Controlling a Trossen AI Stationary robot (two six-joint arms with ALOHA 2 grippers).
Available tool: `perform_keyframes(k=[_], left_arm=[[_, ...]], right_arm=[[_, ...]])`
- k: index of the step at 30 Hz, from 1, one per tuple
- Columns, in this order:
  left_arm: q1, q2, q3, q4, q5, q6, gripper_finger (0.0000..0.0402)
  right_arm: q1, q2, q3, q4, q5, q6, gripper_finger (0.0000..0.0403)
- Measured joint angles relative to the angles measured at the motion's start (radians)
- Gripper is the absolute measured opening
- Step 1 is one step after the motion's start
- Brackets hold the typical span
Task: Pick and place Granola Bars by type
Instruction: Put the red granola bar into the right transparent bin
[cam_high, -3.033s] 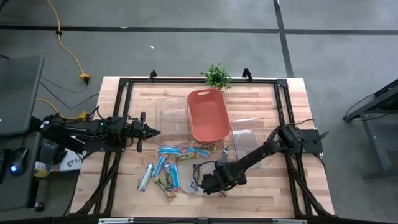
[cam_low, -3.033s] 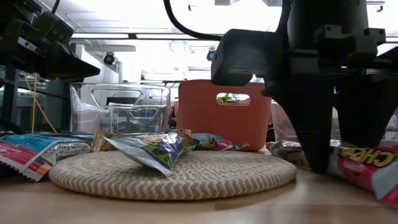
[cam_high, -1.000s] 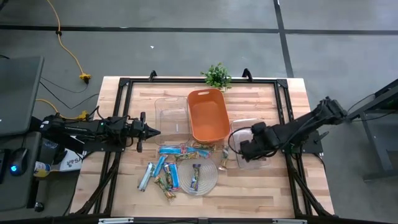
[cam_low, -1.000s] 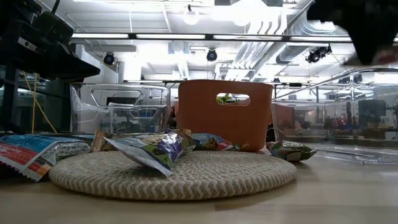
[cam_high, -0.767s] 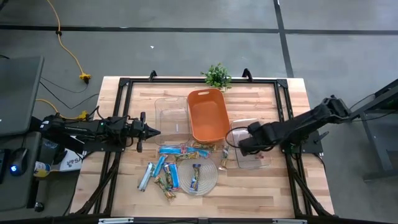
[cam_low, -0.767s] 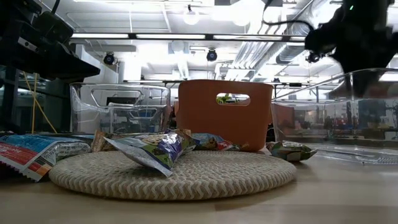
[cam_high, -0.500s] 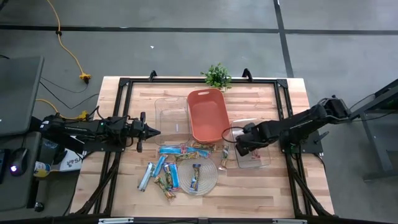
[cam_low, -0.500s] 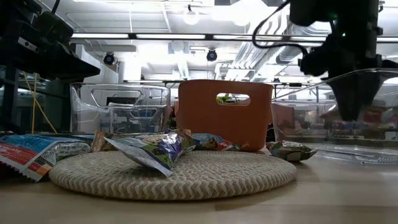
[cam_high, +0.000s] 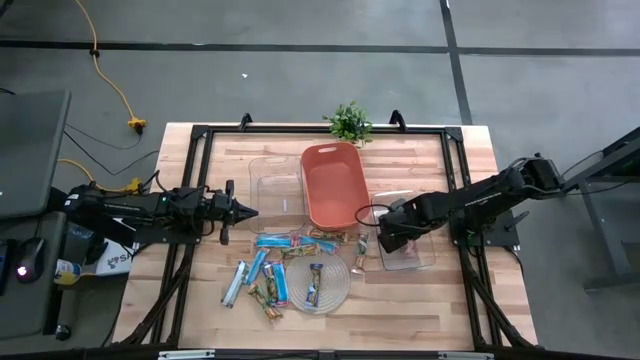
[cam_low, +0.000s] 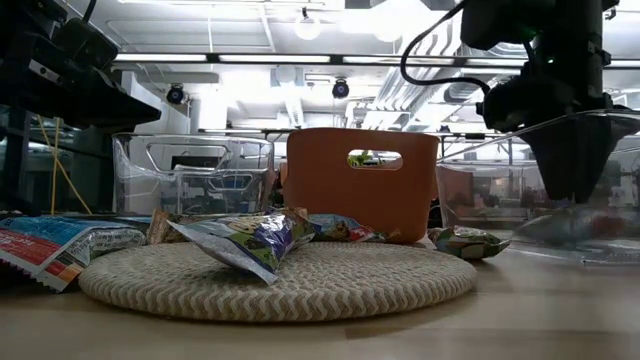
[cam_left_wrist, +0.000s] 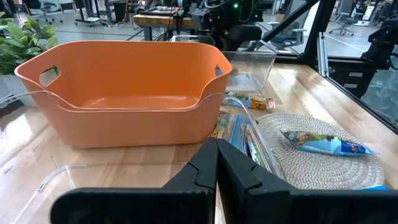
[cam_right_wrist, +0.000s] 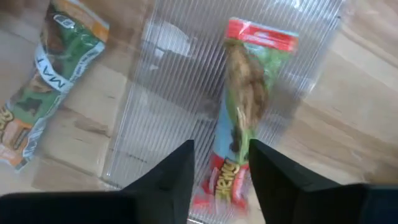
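Overhead, my right claw (cam_right_wrist: 219, 163) hung open over a red-wrapped granola bar (cam_right_wrist: 239, 112) in the clear bin (cam_high: 408, 255) near the tabletop's right edge; my left claw (cam_high: 243, 212), shut, waited by the left edge.

A table (cam_high: 470, 170) holds three bins in a row across its middle: a clear bin (cam_high: 276, 190) on the left, a tub (cam_high: 332, 184) in the centre, and another clear bin (cam_high: 404, 232) on the right. A plant (cam_high: 349, 122) stands at the far edge behind the tub. A round woven mat (cam_high: 318, 285) lies nearer, in front of the tub, with one bar (cam_high: 316, 283) on it. More bars (cam_high: 262, 277) lie scattered left of the mat and between mat and bins. The right gripper (cam_high: 385, 240) hangs over the right bin, where one bar (cam_right_wrist: 239, 127) lies. The left gripper (cam_high: 248, 212) waits at the left side.
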Motion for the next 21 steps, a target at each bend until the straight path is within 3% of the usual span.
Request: perform_keyframes(k=[8, 16, 21], left_arm=[[0.0, 0.0, 0.0, 0.0, 0.0, 0.0, 0.0001], [0.0, 0.0, 0.0, 0.0, 0.0, 0.0, 0.0001], [0.0, 0.0, 0.0, 0.0, 0.0, 0.0, 0.0001]], right_arm=[[0.0, -0.055, 0.0, 0.038, 0.018, -0.011, 0.0174], [0.0, -0.237, 0.0, 0.08, 0.136, 0.065, 0.0174], [0.0, -0.347, 0.0, 0.27, 0.254, 0.053, 0.0173]])
